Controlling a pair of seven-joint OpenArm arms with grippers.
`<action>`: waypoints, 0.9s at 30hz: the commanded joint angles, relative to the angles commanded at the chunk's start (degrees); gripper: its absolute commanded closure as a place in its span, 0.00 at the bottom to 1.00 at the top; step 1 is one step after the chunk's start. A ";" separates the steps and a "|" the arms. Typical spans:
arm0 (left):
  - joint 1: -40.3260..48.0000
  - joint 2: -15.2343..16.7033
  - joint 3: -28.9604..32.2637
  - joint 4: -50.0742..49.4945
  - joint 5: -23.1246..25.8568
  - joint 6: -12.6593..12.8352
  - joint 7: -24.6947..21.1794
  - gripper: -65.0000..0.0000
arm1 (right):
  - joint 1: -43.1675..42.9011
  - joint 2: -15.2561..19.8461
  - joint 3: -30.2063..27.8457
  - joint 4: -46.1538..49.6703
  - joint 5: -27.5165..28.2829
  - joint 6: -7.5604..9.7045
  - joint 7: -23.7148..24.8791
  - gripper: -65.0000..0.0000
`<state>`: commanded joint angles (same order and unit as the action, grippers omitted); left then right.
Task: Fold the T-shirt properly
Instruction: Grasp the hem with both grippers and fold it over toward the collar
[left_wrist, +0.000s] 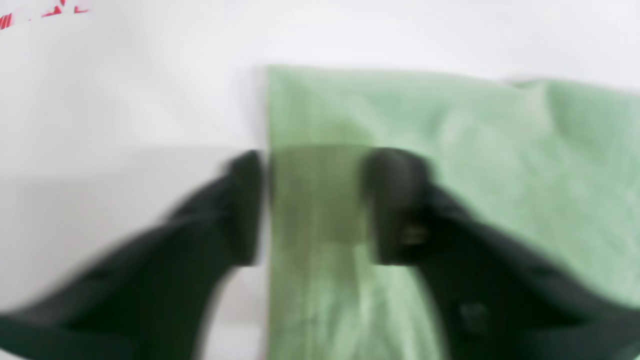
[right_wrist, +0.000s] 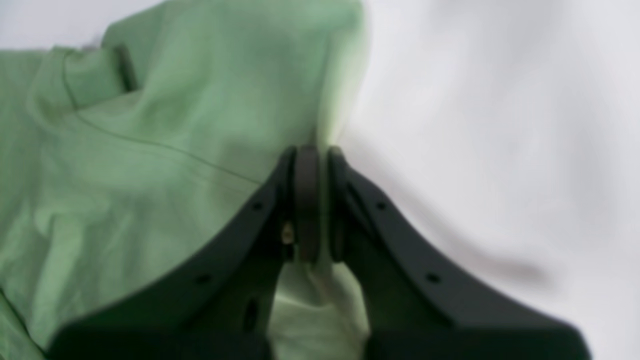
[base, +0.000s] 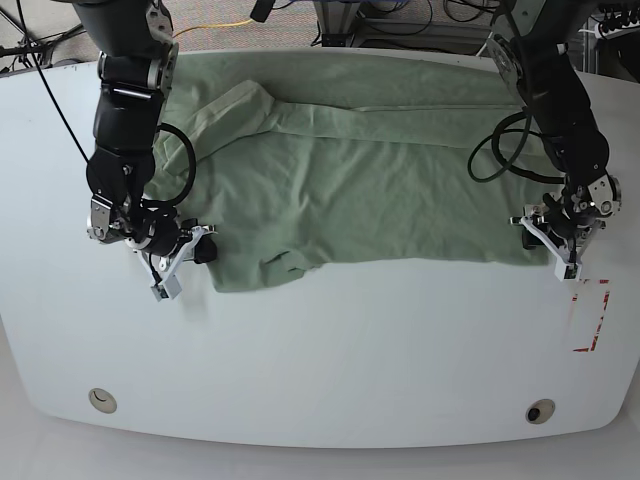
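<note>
The pale green T-shirt (base: 360, 180) lies spread across the white table, its lower edge toward the front. In the left wrist view, blurred, my left gripper (left_wrist: 320, 205) stands open astride the T-shirt (left_wrist: 450, 150) edge, one finger over bare table and the other over the cloth. In the base view that left gripper (base: 550, 243) sits at the shirt's lower right corner. My right gripper (right_wrist: 309, 150) is shut on a pinch of the T-shirt (right_wrist: 165, 150) edge, with fabric running through the jaws. The base view puts the right gripper (base: 198, 248) at the lower left corner.
Red corner marks (base: 590, 315) lie on the white table (base: 350, 350) just front-right of the left gripper, and show as red marks (left_wrist: 45, 12) at the top left of the left wrist view. Cables hang along both arms. The table's front edge carries two round holes.
</note>
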<state>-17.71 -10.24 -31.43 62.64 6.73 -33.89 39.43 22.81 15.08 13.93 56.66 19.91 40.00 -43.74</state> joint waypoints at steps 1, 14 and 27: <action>0.00 0.00 0.00 0.00 0.00 -0.18 0.09 0.81 | 0.00 0.00 -0.09 0.09 0.00 0.00 0.00 0.98; 2.99 1.23 -0.44 9.58 0.00 -6.11 0.26 1.00 | -2.55 0.00 0.00 11.96 0.09 0.00 -5.36 1.00; 10.64 1.32 -0.44 22.33 0.00 -6.11 0.35 1.00 | -11.16 -0.44 10.64 35.34 1.14 0.00 -21.10 1.00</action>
<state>-7.08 -8.92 -31.87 84.97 6.73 -40.00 39.78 11.65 14.64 24.57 92.00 21.05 40.00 -64.84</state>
